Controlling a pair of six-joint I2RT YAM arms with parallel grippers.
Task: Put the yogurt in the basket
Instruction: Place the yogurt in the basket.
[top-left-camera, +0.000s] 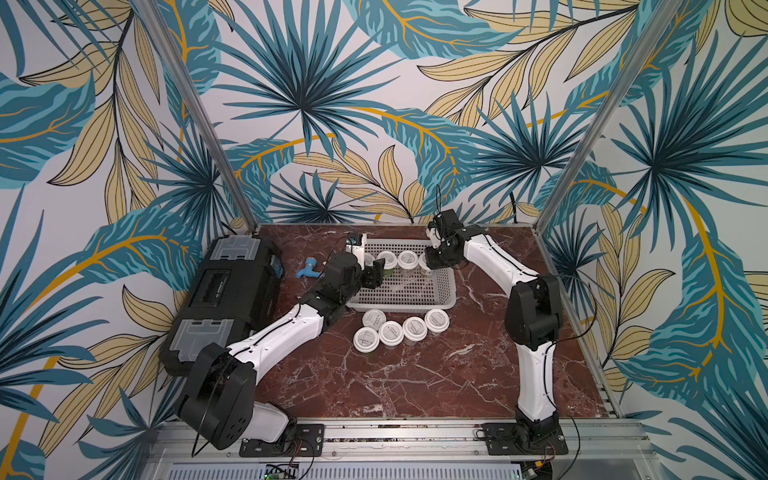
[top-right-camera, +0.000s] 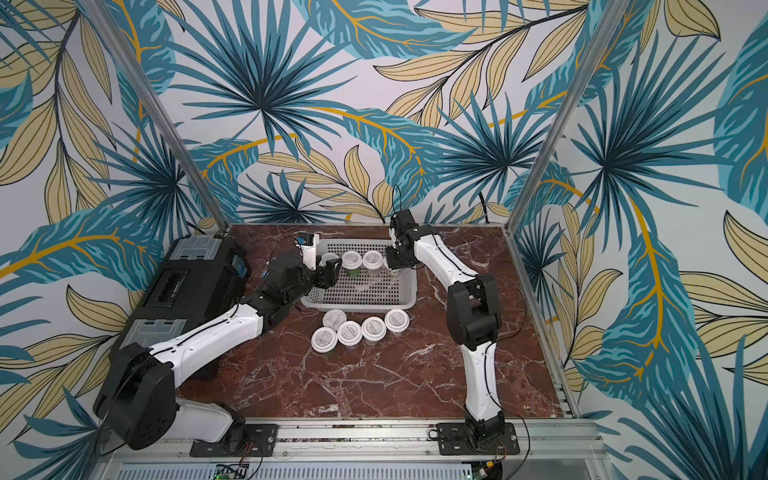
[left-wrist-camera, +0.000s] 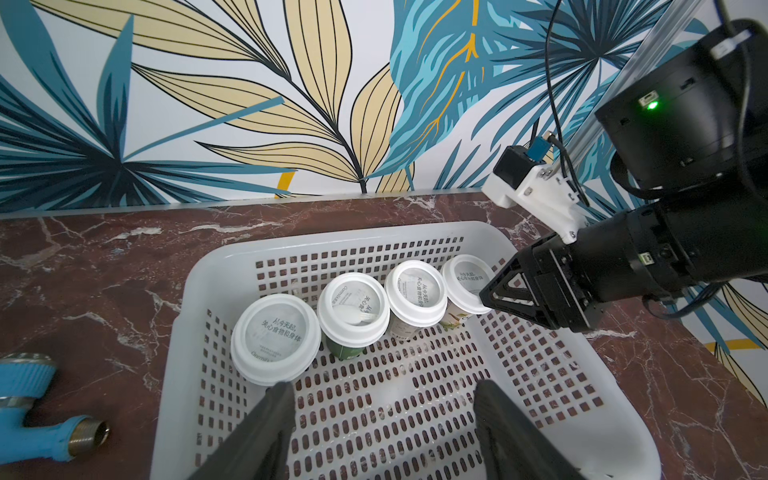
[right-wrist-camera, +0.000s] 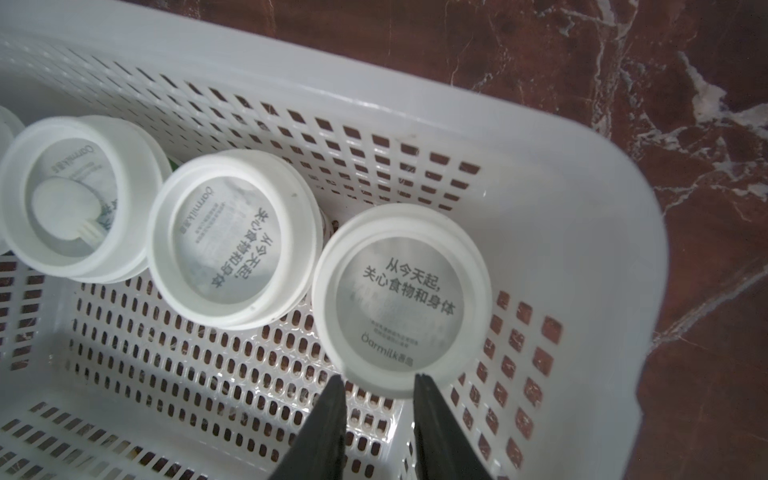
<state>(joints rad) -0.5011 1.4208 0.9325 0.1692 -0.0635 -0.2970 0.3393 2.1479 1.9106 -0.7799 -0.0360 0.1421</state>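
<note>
The pale perforated basket (top-left-camera: 399, 309) (left-wrist-camera: 353, 237) stands at the back of the marble table. Several yogurt cups (left-wrist-camera: 353, 307) (right-wrist-camera: 235, 241) with white lids stand in a row along its far wall. Several more yogurt cups (top-left-camera: 391, 332) (top-right-camera: 349, 332) cluster on the table just in front of it. My left gripper (left-wrist-camera: 384, 385) (top-left-camera: 372, 276) hangs open and empty over the basket's left end. My right gripper (right-wrist-camera: 378, 378) (top-left-camera: 429, 263) is shut to a narrow slit with nothing in it. Its tips meet the lid rim of the rightmost cup (right-wrist-camera: 401, 299).
A large black toolbox (top-left-camera: 232, 299) lies along the table's left side. A small blue fitting (top-left-camera: 309, 268) (left-wrist-camera: 29, 419) sits between it and the basket. Metal frame posts stand at the back corners and patterned walls close in the table.
</note>
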